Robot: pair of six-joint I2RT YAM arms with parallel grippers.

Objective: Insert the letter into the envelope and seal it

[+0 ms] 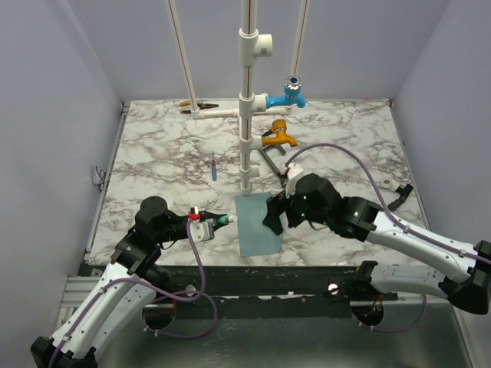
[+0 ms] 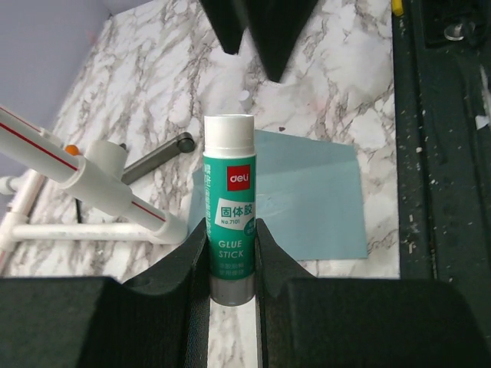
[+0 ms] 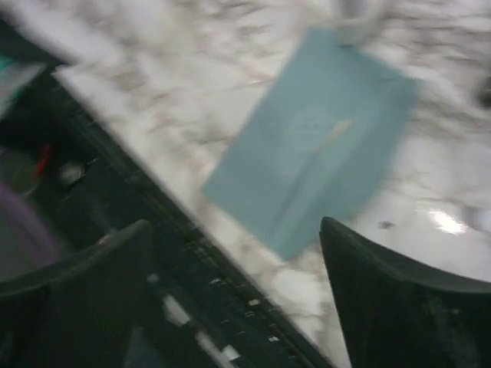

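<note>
The envelope [image 1: 257, 226] is lying flat on the marble table [image 1: 153, 146] between my two pincers, with its near short edge close to the table's near edge. Whether the letter is sitting inside it I cannot tell.

My right pincer [image 1: 275, 215] is hovering over the envelope's right long edge. Its fingers [image 3: 376, 291] are standing wide apart, released and gripping nothing. In that wrist view the blue sheet is showing beyond and between the fingers, smeared by blur. A faint pale line is crossing it, and I cannot tell whether that is a crease or a mark.

My left pincer [image 2: 230, 253] is clenching a green-and-white glue stick [image 2: 229, 192], its white end pointing away from my palm toward the envelope's left edge. The stick is covering part of that edge in the left wrist view, so I cannot tell whether they are touching.

Beyond both pincers a white pipe stand [image 1: 245, 115] is rising, with its top cut off in the overhead view. It is carrying a blue tap [image 1: 291, 92] and an orange tap [image 1: 276, 136].
</note>
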